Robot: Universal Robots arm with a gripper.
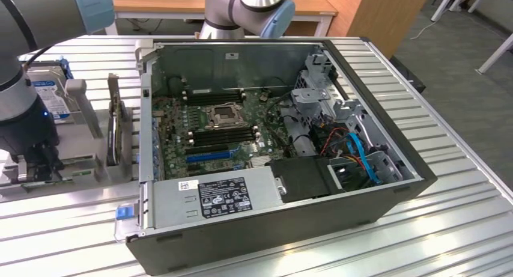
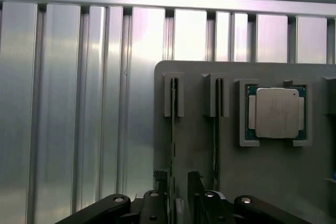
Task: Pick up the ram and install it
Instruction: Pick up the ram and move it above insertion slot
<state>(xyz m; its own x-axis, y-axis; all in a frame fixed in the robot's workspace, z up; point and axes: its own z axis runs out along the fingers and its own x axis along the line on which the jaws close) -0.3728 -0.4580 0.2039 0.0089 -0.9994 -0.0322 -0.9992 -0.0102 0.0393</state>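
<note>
The gripper [image 2: 177, 178], jaws partly apart and not clamped, stands astride the ram [image 2: 172, 127], whose long axis runs straight forward between its fingers [image 2: 160, 182].

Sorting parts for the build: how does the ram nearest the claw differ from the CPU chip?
The ram stands on edge in a narrow slot; the CPU chip lies flat in a square pocket, silver face up. The ram is long and slim; the CPU chip is square. The ram lies within the open claw; the CPU chip sits apart. Both rest in the gray holder.
</note>
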